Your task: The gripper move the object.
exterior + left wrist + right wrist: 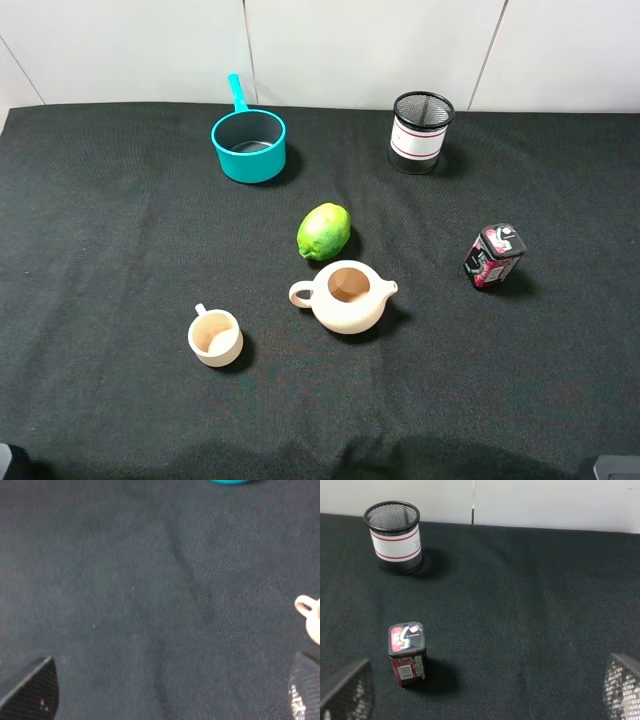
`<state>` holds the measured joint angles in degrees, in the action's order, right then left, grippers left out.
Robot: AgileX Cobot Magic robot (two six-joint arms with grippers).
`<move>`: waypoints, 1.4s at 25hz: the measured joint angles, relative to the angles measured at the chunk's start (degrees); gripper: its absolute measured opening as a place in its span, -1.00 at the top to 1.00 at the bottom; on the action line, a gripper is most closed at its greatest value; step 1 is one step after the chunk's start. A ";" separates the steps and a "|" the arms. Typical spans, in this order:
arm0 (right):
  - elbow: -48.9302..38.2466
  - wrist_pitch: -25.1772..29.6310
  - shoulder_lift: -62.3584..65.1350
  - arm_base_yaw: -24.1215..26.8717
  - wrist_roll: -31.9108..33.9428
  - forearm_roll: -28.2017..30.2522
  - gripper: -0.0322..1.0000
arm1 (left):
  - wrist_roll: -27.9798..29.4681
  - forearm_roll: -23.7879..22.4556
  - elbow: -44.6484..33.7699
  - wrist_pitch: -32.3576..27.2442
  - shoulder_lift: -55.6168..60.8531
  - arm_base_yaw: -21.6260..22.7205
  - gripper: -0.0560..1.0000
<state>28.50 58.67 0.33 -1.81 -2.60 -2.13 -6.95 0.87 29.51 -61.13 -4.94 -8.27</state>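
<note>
Teapot (347, 297), cream-beige, squat, lidless, sits upright on the black cloth (120, 250) in the exterior high view. Spout points toward the red can side, loop handle toward the cup side. Nothing touches it. Lime (324, 231) lies just beyond the teapot, close but apart. Small cream cup (215, 336) stands nearer the camera than the teapot and off its handle side, apart from it. Teal saucepan (249, 145) is well beyond the teapot, past the lime, handle aimed at the white wall (350, 50). Black mesh holder (420, 132) with a white band stands far beyond the teapot's spout side. Red can (493, 256) is well off the spout side, upright. Neither gripper is clearly visible here; only dark bits at the lower corners.

Left wrist view: mostly bare cloth. Left gripper (175, 690) shows two dark fingertips (35, 690) at opposite edges, spread wide, nothing between them. The cup's handle and a bit of its wall show at one edge. A sliver of teal marks the saucepan. Teapot not in this view.

Right wrist view: right gripper (485, 692) also has its tips far apart with only cloth between. Red can stands upright ahead, close to one tip, mesh holder beyond it by the wall. Teapot not in this view.
</note>
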 joint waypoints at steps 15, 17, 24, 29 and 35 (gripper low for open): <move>0.00 0.00 0.00 0.00 0.00 -0.03 -0.41 | -1.31 -0.87 0.00 -2.14 5.26 2.65 -0.94; 0.00 0.00 0.00 0.00 0.00 -0.03 -0.41 | -1.50 -0.87 0.00 -2.15 5.42 2.65 -0.94; 0.00 0.00 0.00 0.00 0.00 -0.03 -0.41 | -1.67 -0.87 0.00 -2.20 5.42 2.65 -0.94; 0.00 0.00 0.00 0.00 0.00 -0.03 -0.41 | -1.69 -0.87 0.00 -2.20 5.42 2.65 -0.94; 0.00 0.00 0.00 0.00 0.00 -0.03 -0.41 | -1.69 -0.87 0.00 -2.20 5.42 2.65 -0.94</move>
<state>28.50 58.67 0.33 -1.81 -2.60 -2.16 -8.63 0.00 29.51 -63.33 0.48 -5.62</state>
